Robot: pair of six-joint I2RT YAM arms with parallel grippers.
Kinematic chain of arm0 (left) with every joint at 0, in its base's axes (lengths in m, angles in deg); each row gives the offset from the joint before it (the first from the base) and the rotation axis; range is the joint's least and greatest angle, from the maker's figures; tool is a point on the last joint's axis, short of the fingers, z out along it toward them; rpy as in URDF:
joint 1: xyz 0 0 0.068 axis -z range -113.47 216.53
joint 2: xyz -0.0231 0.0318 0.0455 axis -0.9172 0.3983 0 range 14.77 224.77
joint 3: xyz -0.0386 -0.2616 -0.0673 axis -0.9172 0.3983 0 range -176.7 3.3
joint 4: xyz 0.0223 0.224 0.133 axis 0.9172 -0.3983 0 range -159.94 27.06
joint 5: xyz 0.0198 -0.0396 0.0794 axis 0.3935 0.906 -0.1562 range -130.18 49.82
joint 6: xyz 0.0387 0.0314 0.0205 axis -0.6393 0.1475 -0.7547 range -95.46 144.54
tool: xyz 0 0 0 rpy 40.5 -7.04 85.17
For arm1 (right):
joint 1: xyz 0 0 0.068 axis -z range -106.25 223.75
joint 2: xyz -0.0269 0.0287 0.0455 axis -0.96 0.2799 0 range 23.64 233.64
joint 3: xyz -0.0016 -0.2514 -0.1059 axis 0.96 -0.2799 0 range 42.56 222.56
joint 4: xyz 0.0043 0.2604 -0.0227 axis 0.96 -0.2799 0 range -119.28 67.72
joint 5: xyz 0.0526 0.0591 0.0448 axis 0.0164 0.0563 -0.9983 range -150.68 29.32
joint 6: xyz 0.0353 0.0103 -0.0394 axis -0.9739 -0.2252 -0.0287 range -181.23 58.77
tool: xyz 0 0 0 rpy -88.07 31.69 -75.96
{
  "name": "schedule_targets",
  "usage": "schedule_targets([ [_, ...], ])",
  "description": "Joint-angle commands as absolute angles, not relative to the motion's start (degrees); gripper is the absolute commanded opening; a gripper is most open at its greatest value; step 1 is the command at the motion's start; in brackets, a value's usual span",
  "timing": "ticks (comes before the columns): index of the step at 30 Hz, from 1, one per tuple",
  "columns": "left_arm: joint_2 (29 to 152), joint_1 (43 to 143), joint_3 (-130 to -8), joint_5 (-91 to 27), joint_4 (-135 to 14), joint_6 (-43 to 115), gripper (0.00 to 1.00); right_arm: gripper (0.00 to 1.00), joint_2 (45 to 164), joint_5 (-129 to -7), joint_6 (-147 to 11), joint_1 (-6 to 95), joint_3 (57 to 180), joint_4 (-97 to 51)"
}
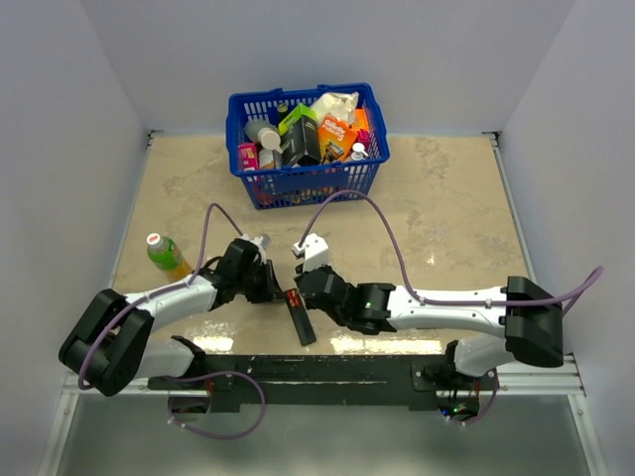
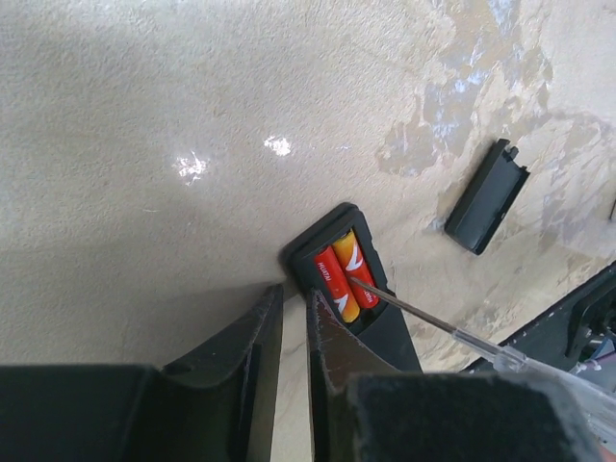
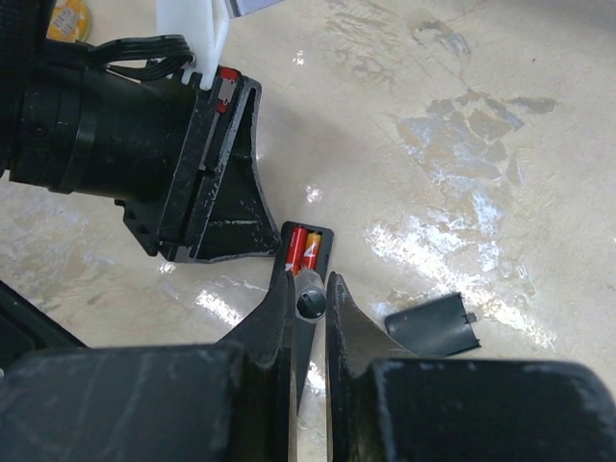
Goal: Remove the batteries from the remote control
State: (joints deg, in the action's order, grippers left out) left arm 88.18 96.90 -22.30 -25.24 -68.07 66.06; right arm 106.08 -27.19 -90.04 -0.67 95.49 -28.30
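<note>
Remote (image 2: 390, 337) holds 2 batteries (image 2: 342, 274); right end effector (image 3: 309, 281) pinches screwdriver (image 3: 310, 304); left end effector (image 2: 294, 292) slightly open.

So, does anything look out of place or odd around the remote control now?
Nothing is spilled or damaged. The black cover lies off the remote, apart on the table, so the batteries are exposed, as the task needs. The right tool holds a thin probe with its tip at them.

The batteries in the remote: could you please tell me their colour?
The batteries are red and orange-yellow, clearest in the left wrist view.
</note>
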Motion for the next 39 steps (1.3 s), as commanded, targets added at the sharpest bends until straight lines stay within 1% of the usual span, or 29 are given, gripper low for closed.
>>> schedule_targets([
  [1,89.91,96.5,-23.06,-25.41,-66.9,66.37,0.21,0.0,105.65,-34.4,-91.37,2.02,89.25,-27.21],
  [5,90.62,96.5,-23.06,-25.06,-66.72,66.37,0.21,0.0,101.7,-39.32,-91.99,7.55,84.4,-22.9],
  [10,91.5,96.5,-22.98,-24.62,-66.2,66.55,0.21,0.0,98.79,-43.98,-91.11,10.2,80.1,-17.37],
  [13,91.94,96.5,-22.98,-24.27,-66.11,66.81,0.2,0.0,98.0,-43.81,-91.2,10.9,78.69,-15.69],
  [22,92.9,96.5,-22.8,-24.1,-65.93,66.64,0.2,0.0,97.13,-43.28,-91.46,12.57,76.75,-13.84],
  [28,93.34,96.5,-23.5,-24.53,-67.07,66.02,0.2,0.0,94.92,-47.58,-92.08,15.2,76.57,-11.91],
  [39,92.91,96.58,-25.17,-25.59,-70.58,64.71,0.19,0.0,97.2,-50.84,-92.08,19.16,75.7,-8.84],
])
